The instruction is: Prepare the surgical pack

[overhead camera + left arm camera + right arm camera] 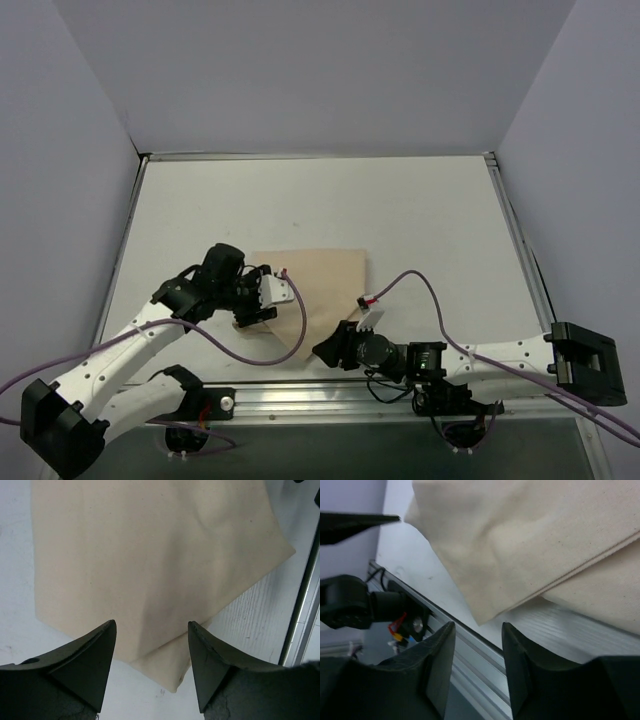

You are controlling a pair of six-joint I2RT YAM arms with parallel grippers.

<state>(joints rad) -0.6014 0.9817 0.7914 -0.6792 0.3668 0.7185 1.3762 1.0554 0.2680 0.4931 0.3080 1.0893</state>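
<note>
I am seeing only the folded beige cloth; anything inside its folds is lying out of sight. My left gripper is covering its side toward the counter's left edge, and both wrist views are cropping it.

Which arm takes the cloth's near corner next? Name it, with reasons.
Right, probably. In its wrist view the open left gripper straddles the left corner of the beige cloth. The right gripper is open too, and the near corner's tip reaches its fingertips, close to the table's metal rail.
</note>
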